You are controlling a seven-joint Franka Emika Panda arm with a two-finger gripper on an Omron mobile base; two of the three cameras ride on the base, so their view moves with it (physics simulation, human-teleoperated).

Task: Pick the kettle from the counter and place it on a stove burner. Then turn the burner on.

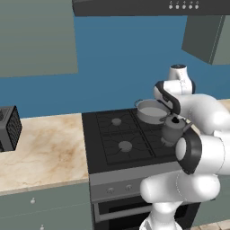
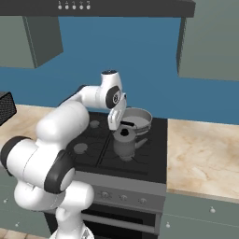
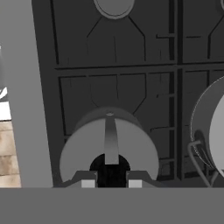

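Note:
The dark grey kettle [image 1: 174,129] [image 2: 124,144] is over the stove's front right burner, in front of the silver pot. Whether it rests on the grate or hangs just above it, I cannot tell. My gripper [image 1: 172,117] [image 2: 122,126] comes down from above and is shut on the kettle's grey arched handle. In the hand view the kettle [image 3: 109,146] lies right under the gripper [image 3: 111,182], the handle running between the fingertips [image 3: 88,183]. A free burner [image 1: 125,146] [image 2: 80,148] lies at the front left, at the top of the hand view.
The shiny silver pot [image 1: 150,110] [image 2: 138,117] [image 3: 213,131] sits on the back right burner, close behind the kettle. Beige marble counter [image 1: 40,152] [image 2: 200,154] flanks the stove. Small grey knobs [image 1: 110,190] [image 2: 122,197] line the stove front. A black appliance [image 1: 9,128] stands far left.

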